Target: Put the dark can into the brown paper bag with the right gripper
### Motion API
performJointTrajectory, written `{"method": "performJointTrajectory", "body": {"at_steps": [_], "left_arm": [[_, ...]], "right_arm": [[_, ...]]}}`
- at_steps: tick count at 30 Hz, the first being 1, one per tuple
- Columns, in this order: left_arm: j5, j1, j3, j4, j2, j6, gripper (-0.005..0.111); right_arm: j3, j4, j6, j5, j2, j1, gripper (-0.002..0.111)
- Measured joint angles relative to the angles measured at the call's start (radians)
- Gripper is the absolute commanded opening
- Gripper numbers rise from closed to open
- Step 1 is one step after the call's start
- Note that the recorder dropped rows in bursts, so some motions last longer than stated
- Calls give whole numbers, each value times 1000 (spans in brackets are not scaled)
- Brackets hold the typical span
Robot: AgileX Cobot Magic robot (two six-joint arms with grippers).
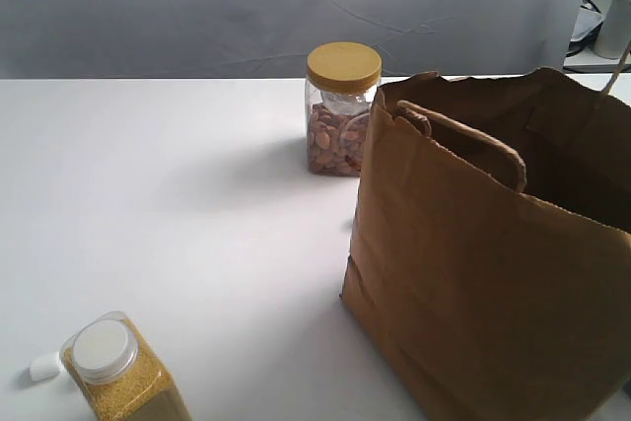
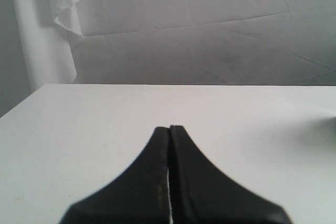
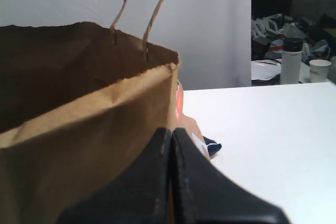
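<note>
The brown paper bag [image 1: 473, 273] stands open and upright at the right of the table, its twisted handles up. In the right wrist view the bag [image 3: 79, 129] fills the space just beyond my right gripper [image 3: 170, 130], whose jaws are pressed together and hold nothing. My left gripper [image 2: 169, 128] is also shut and empty, over bare white table. Neither gripper shows in the exterior view. No dark can is clearly in view. Behind the bag's edge a small dark scrap [image 3: 212, 146] and an orange and white patch [image 3: 180, 103] peek out, and I cannot identify them.
A yellow-lidded clear nut jar [image 1: 341, 110] stands behind the bag's left corner. A white-capped jar of yellow grains [image 1: 120, 372] sits at the front left, a small white piece [image 1: 44, 367] beside it. A bottle [image 3: 290, 60] and cup [image 3: 319, 70] stand beyond the table.
</note>
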Motion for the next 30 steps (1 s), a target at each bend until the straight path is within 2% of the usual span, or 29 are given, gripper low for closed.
{"method": "performJointTrajectory", "body": {"at_steps": [11, 17, 30], "left_arm": [[0, 0, 0, 0, 0, 0, 0], [0, 0, 0, 0, 0, 0, 0], [0, 0, 0, 0, 0, 0, 0]], "right_arm": [[0, 15, 4, 2, 0, 0, 0], [0, -141, 115, 23, 0, 0, 0], [0, -164, 140, 25, 0, 0, 0]]}}
